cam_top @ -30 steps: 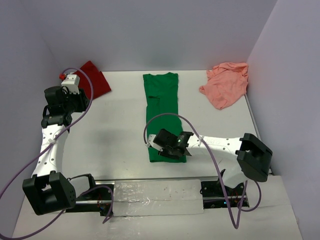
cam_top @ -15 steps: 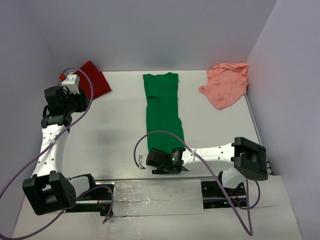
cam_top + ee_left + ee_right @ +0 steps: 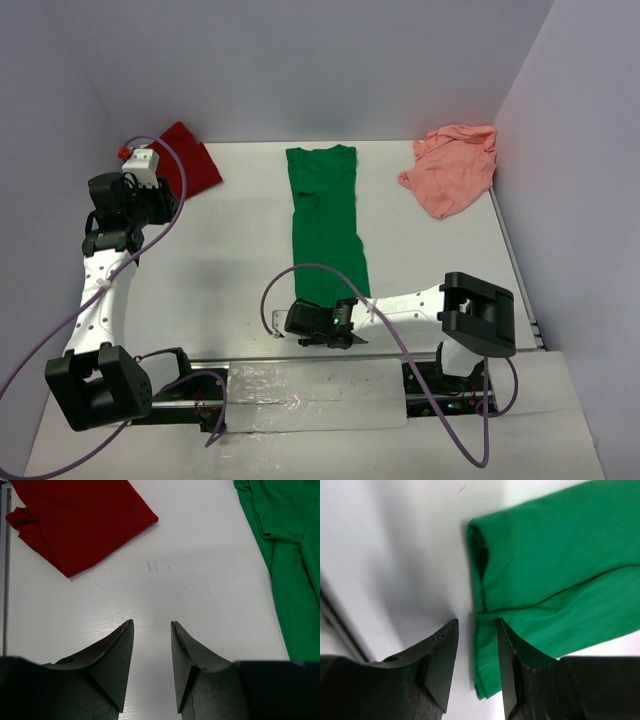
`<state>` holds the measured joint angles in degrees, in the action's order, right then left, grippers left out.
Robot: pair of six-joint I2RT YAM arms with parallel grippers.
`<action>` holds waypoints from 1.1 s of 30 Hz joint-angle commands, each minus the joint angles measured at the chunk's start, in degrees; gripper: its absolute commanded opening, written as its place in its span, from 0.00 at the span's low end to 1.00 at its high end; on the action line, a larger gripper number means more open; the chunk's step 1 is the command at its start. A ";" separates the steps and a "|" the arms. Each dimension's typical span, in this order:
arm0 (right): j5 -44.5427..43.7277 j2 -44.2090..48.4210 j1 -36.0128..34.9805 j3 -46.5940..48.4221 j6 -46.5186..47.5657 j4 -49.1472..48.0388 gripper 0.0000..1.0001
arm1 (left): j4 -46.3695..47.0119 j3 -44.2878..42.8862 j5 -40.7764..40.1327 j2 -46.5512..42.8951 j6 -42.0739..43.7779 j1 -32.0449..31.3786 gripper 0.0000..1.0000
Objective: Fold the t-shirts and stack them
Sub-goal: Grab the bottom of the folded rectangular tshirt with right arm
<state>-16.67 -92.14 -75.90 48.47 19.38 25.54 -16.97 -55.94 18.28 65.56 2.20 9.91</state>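
Your right gripper: jaws narrowly apart, empty, at middle of near edge of green t-shirt (a long strip, mid-table) | your left gripper: parted, empty, near dark red t-shirt | salmon pink t-shirt: crumpled, far right.

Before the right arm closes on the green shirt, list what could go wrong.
1. The right gripper stands open at the middle of the near edge of the green t-shirt, where several layers show; it may pinch only some, and the fold could open.
2. The left gripper hangs open near the dark red t-shirt, so a one-handed lift may skew the long strip.
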 commanded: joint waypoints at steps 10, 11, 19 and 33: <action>0.49 -10.78 4.44 4.52 -2.32 3.62 0.38 | 0.98 0.31 -0.79 -2.28 0.62 0.63 0.45; 0.93 -11.13 5.14 5.05 -2.59 4.42 0.36 | 0.89 0.22 -0.62 -2.37 0.53 0.55 0.45; 8.13 -12.89 7.25 7.69 -2.85 10.75 0.00 | 0.54 -0.13 -0.18 -2.19 0.53 0.63 0.45; 15.53 -2.35 5.15 15.95 -4.44 18.40 0.00 | -0.52 -0.31 1.05 -2.72 0.79 0.63 0.44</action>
<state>-5.56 -98.83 -70.02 60.36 16.47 39.62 -17.69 -55.53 18.31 64.71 2.37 10.22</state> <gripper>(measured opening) 0.044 0.445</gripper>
